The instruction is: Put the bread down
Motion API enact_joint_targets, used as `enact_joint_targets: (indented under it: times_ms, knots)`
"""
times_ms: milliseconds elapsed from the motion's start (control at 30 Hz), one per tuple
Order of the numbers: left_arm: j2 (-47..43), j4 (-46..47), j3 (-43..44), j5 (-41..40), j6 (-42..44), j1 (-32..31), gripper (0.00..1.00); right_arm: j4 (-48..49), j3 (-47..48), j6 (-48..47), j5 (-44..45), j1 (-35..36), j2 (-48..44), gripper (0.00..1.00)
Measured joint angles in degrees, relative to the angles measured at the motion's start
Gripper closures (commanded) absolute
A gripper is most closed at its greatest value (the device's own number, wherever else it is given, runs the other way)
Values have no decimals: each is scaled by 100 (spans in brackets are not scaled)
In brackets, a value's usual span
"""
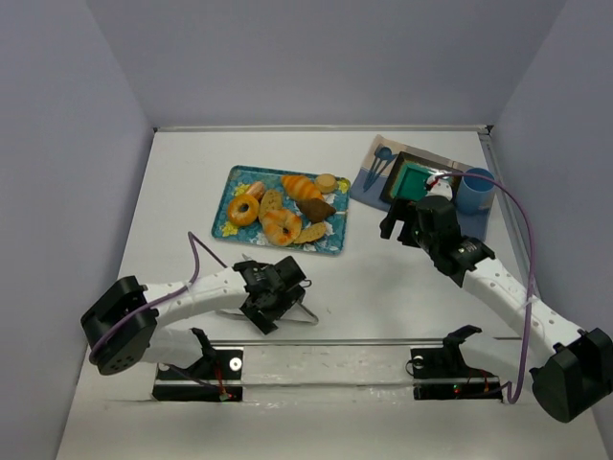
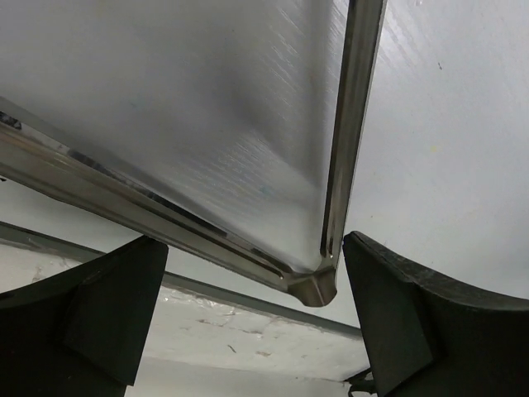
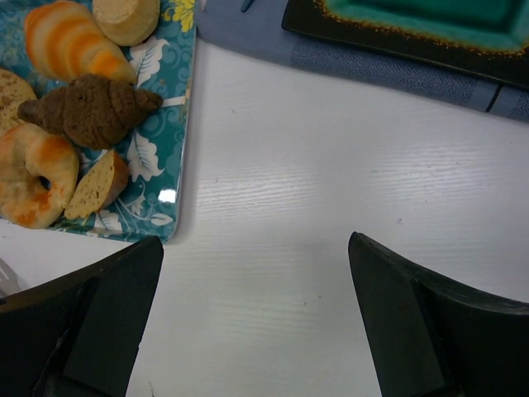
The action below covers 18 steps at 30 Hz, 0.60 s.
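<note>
Several breads lie on a teal patterned tray [image 1: 233, 182]: a ring-shaped bun [image 1: 243, 210], an orange croissant [image 1: 302, 187] and a brown croissant [image 1: 317, 208]. The right wrist view shows the tray's corner [image 3: 169, 91] with the brown croissant [image 3: 91, 109] and the orange croissant [image 3: 62, 37]. Metal tongs [image 1: 305, 316] lie on the table, and my open left gripper [image 1: 276, 303] is low over them. In the left wrist view the tongs' closed end [image 2: 312, 285] sits between the spread fingers. My right gripper [image 1: 395, 230] is open and empty over bare table, right of the tray.
A blue placemat [image 1: 369, 184] at the back right carries a dark plate with a teal centre [image 1: 414, 179], a blue cup [image 1: 474, 190] and utensils. The plate [image 3: 413, 21] and mat [image 3: 372, 58] lie just beyond my right gripper [image 3: 256, 248]. Walls close in on both sides.
</note>
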Motion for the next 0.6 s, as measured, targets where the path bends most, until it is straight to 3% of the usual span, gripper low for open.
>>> enact_joint_targets:
  times_ms: [600]
  knots:
    - [667, -485, 496, -444, -1250, 0, 1, 0, 0, -20, -170, 0, 81, 0]
